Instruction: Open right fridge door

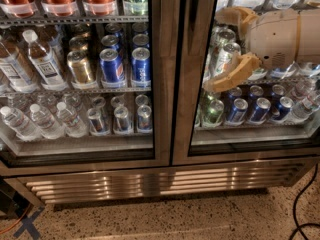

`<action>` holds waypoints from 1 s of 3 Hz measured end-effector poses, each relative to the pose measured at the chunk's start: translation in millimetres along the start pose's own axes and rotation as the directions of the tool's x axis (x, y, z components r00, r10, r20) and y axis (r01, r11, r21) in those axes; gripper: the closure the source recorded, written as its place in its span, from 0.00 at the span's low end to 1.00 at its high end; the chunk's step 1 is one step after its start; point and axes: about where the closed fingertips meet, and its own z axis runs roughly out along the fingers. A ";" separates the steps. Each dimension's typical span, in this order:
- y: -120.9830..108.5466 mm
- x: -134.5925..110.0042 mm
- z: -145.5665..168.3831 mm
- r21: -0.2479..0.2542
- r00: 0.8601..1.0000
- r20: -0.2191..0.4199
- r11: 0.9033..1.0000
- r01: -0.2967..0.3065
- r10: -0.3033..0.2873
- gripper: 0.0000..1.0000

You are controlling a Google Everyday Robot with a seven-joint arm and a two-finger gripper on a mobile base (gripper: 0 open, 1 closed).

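Speckled floor (200, 219) runs below the closed right fridge door (192, 109); the claw (220, 49) hangs open beside its inner frame edge.

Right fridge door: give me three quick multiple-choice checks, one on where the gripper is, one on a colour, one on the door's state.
1. Where is the gripper?
A) in front of the right fridge door glass
B) at the vent grille below
C) on the floor

2. What colour are the gripper's fingers?
A) black
B) tan
C) red

3. What state is the right fridge door in?
A) swung wide open
B) shut, its frame flush beside the left door
C) taken off

Answers:
1 A, the fingers hang before the right pane, near its left edge.
2 B, both fingers show tan.
3 B, the two steel frames meet at the centre.
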 end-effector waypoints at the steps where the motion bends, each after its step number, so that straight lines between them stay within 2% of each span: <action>1: 2.0 -5.1 2.3 -0.011 1.000 0.022 1.000 0.008 -0.008 0.00; 3: 6.4 -28.5 17.5 -0.049 0.993 0.119 0.998 0.025 -0.019 0.00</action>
